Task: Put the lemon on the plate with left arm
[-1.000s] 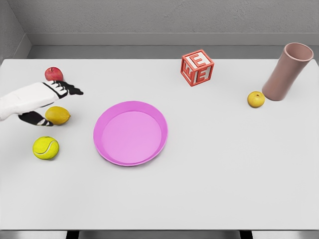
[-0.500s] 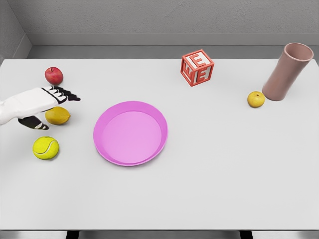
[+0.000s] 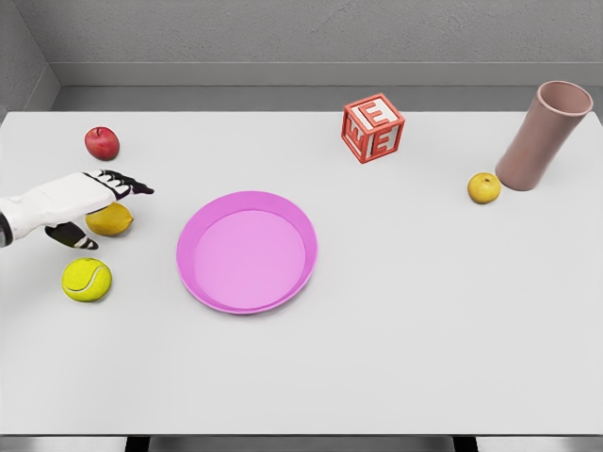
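Legible text: letter "E", red on white, on the visible faces of the red-and-white cube-shaped letter block [image 3: 373,128]; nothing else readable

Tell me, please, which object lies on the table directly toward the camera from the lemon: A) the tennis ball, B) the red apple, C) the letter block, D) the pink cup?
A: the tennis ball sits just below the lemon in the head view, left of the plate.

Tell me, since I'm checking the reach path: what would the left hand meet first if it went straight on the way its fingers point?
Probably the small yellow fruit by the pink cup: the left hand points right, just behind the plate.
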